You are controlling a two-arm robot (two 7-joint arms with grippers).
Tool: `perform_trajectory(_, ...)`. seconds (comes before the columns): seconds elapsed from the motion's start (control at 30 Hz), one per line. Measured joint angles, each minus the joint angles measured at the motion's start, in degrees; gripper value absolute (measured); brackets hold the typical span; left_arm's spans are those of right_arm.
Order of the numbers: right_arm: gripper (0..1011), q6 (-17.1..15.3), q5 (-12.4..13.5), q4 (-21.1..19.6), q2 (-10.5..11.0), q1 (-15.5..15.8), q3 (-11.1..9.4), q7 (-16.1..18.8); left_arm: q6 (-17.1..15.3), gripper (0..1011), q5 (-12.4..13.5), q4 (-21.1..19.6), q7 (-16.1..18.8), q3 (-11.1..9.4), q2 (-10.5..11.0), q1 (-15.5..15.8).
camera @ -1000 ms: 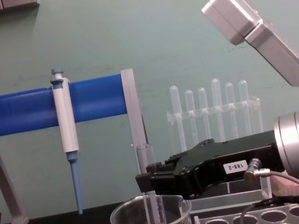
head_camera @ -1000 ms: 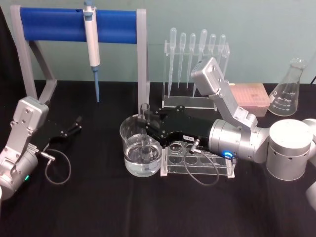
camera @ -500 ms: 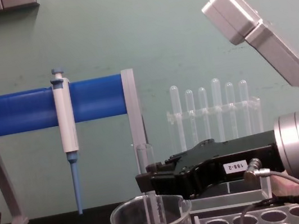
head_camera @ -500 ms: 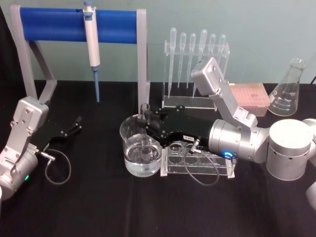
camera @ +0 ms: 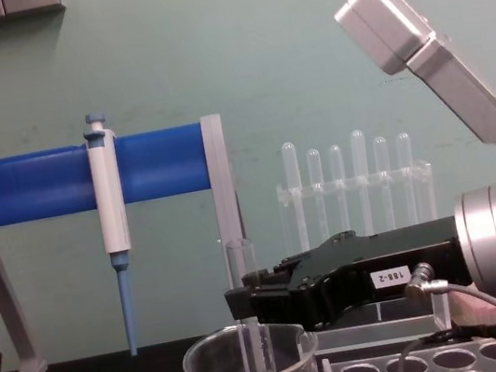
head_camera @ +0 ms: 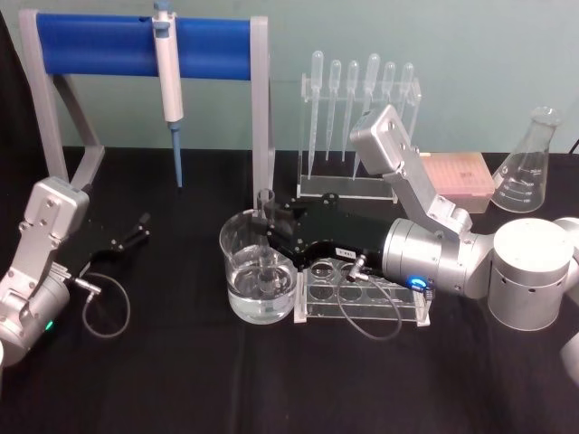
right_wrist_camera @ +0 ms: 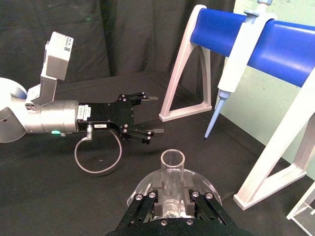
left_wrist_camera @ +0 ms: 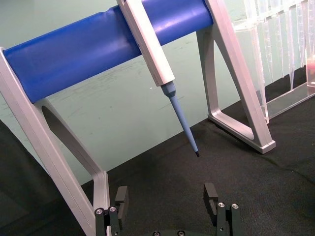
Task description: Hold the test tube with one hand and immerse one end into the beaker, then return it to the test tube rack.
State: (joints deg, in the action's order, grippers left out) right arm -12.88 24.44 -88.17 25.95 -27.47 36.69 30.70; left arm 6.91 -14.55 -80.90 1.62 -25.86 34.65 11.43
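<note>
The big black right gripper (head_camera: 268, 224) reaches in from the right. Its two fingers are squeezed tight on the test tube (camera: 239, 261). The left gripper (head_camera: 137, 228) sits far off at the left of the table, fingers spread apart and holding nothing. The test tube rack (head_camera: 375, 294) has empty holes, as far as I can see. Just beside it stands the beaker (head_camera: 235, 287), with water in the bottom. The dipping part looks done, or nearly done. I think what is left is lifting the tube out and putting it back in the rack. The tube stands straight up and down inside the beaker. Its open top points up, above the fingers. Its round end points down and looks to be in the water.
</note>
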Motion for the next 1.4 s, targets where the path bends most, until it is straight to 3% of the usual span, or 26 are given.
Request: perform_trajectory(1.4,234,0.0,0.0,0.0,0.0,0.0,0.0,0.0,0.0,1000,0.0,0.0,0.0,0.0,0.0,0.0)
